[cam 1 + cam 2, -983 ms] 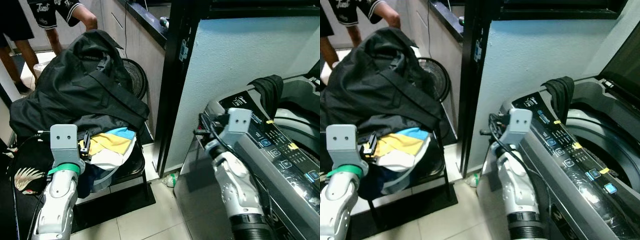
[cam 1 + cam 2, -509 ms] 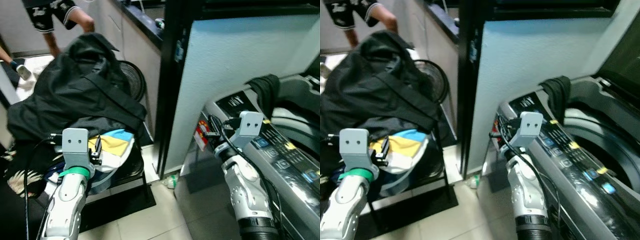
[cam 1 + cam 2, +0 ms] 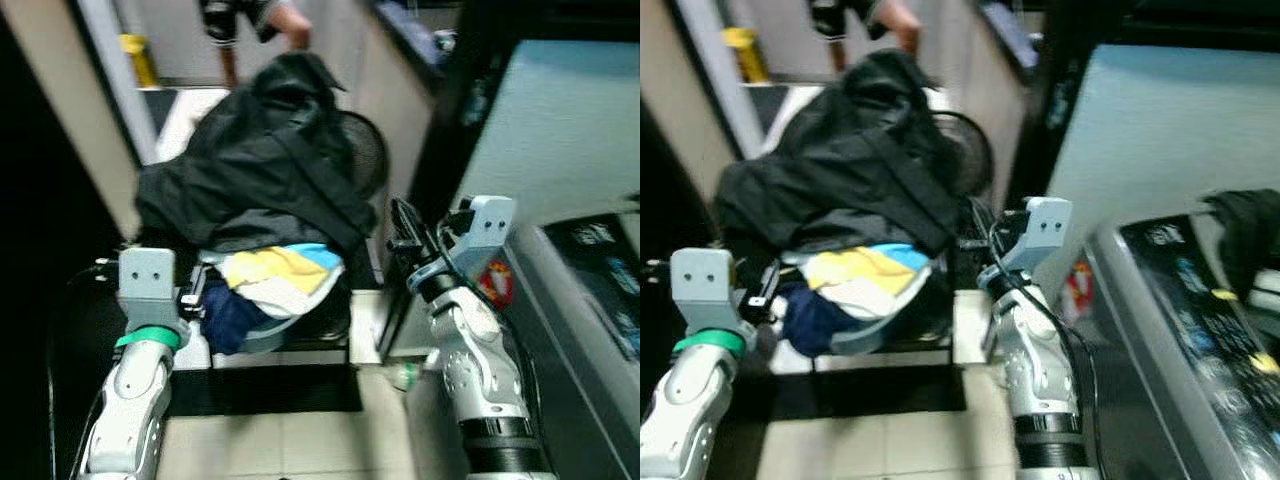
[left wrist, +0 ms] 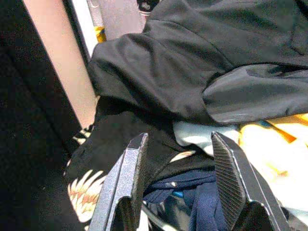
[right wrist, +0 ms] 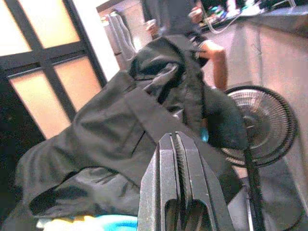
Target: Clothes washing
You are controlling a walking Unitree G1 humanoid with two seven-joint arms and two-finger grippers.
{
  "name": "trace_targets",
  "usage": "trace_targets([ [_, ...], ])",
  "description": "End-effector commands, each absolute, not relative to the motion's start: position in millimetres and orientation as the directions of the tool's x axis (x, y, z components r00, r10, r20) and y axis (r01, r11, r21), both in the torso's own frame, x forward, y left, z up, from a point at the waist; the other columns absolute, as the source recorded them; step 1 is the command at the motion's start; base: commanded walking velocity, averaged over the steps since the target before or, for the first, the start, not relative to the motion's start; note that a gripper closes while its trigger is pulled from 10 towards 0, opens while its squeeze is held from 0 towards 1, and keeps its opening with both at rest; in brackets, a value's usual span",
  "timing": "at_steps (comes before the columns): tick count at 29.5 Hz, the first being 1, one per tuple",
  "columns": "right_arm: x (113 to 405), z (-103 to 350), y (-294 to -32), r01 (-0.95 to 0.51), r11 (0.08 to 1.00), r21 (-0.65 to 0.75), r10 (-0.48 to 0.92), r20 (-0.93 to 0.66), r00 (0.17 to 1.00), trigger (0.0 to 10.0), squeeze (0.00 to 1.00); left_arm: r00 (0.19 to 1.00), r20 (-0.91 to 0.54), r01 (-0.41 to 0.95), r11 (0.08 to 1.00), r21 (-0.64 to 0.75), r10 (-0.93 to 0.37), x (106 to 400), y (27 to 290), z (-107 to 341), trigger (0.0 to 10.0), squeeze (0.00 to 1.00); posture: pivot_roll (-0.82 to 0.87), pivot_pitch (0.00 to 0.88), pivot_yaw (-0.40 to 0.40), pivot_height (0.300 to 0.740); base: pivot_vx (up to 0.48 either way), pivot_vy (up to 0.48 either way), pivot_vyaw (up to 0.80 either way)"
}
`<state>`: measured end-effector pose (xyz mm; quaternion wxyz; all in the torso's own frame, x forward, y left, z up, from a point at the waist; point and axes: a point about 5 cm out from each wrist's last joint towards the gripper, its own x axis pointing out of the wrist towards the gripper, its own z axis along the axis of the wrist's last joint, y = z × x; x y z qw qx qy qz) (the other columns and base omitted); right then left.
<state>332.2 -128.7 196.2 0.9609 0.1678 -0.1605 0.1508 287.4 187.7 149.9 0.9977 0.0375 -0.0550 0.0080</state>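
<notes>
A heap of clothes sits on a low black rack, topped by a big black jacket [image 3: 270, 170]. Under it lie a yellow, white and blue garment [image 3: 280, 280] and a navy one [image 3: 232, 318]. My left gripper [image 4: 179, 140] is open, its fingers [image 4: 129, 175] aimed at the heap's lower left, just short of the navy cloth. My right gripper [image 5: 175, 140] is shut on nothing and points at the jacket from the heap's right side. The washing machine [image 3: 1185, 300] stands at the right, with a black garment [image 3: 1245, 235] draped over its rim.
A floor fan [image 3: 365, 160] stands behind the heap. A person [image 3: 262, 15] is beyond it. A black door post [image 3: 455, 110] rises between heap and washer. A small bottle [image 3: 402, 376] lies on the tiles by a black mat [image 3: 260, 390]. A dark wall closes the left.
The camera has swung left: the heap now sits in the middle and the washer has slid to the right edge. Both arms keep their raised pose; the view is blurred.
</notes>
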Motion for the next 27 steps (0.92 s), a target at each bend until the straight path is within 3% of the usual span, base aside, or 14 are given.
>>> trace_targets([
  [1,331.3,194.6,-133.8,-0.33,0.897,0.295,0.219,0.354,0.909,10.0,0.0,0.995,0.105,-0.008,0.996,0.084,-0.001,288.3,185.7,150.2,10.0,0.0,0.09,0.015,0.031,0.74,0.0,0.0,0.78],
  [16,331.0,194.5,-134.7,-0.326,0.899,0.293,0.218,0.346,0.912,10.0,0.0,0.993,0.118,0.0,0.997,0.076,-0.009,289.0,183.6,152.4,10.0,0.0,0.08,0.004,0.035,0.74,0.0,0.0,0.76],
  [20,332.6,194.3,-138.8,-0.296,0.901,0.317,0.182,0.343,0.922,10.0,0.0,0.99,0.141,0.012,0.998,0.066,-0.021,288.9,182.2,155.0,10.0,0.0,0.08,0.0,0.029,0.74,0.0,0.0,0.0],
  [27,333.6,190.7,-139.6,-0.268,0.919,0.29,0.17,0.322,0.931,10.0,0.0,0.988,0.154,0.009,0.999,0.052,-0.017,289.2,184.9,157.4,10.0,0.0,0.08,0.007,0.028,0.74,0.402,0.0,0.0],
])
